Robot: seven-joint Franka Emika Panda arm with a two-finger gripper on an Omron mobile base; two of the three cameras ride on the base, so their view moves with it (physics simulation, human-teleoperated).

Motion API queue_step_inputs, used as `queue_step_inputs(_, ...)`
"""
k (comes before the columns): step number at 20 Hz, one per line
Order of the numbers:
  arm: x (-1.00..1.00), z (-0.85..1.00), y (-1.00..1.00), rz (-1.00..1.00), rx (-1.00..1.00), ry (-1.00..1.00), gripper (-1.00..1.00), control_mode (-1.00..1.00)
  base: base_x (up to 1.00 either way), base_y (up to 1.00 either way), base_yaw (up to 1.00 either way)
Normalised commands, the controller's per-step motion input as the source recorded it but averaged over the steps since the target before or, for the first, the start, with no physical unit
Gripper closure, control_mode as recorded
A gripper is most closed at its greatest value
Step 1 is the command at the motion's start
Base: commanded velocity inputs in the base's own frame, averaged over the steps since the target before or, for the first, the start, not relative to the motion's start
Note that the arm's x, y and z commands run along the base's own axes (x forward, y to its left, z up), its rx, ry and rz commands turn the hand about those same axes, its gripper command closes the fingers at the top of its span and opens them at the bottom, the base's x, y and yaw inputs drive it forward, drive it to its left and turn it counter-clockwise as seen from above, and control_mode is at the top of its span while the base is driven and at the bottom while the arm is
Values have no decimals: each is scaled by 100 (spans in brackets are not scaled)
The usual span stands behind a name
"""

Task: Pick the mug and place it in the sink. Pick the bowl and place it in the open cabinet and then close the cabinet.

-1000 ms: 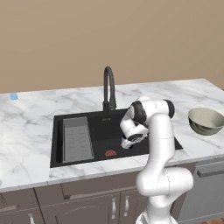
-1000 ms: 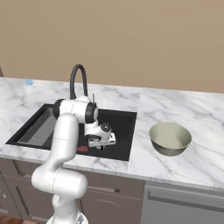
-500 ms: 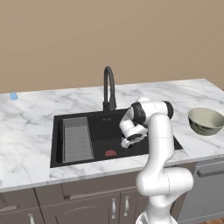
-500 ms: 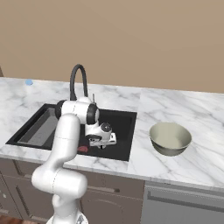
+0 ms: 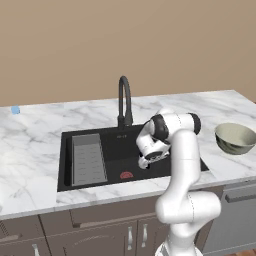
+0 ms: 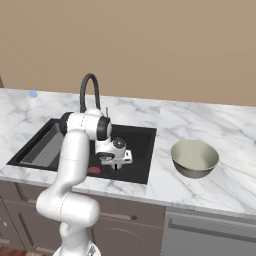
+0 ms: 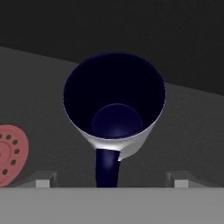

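Observation:
The mug [image 7: 114,109], white-grey outside and dark navy inside, stands upright on the black floor of the sink [image 5: 112,147], its handle pointing toward the camera in the hand view. My gripper [image 7: 113,181] hangs right above it, open, with the fingertips [image 7: 43,181] spread wide to either side and clear of the mug. From the base views the gripper [image 5: 145,162] [image 6: 116,162] reaches down into the right half of the sink [image 6: 140,142]. The pale cream-green bowl [image 5: 235,137] [image 6: 195,157] sits on the marble counter to the right of the sink. The cabinet is below the counter.
A black gooseneck faucet [image 5: 124,100] [image 6: 89,92] rises behind the basin. The grey ribbed drain tray [image 5: 87,160] lies in the left half, and the red drain mark [image 5: 126,175] [image 7: 11,153] is just left of the mug. A small blue object [image 5: 16,110] rests far left.
The jaws have sprung apart and let go of the mug, which now stands on the sink floor. The arm has hardly moved.

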Motion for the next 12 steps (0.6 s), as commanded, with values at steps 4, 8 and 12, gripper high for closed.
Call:
queue_step_inputs(4, -23, 60, 0, -5, 0, 0, -100, -100, 0, 0, 0)
queue_step_inputs(8, -22, 70, -2, -4, 0, 0, -100, -100, 0, 0, 0)
queue_step_inputs(12, -18, 92, -11, -3, 0, 2, -100, -100, 0, 0, 0)
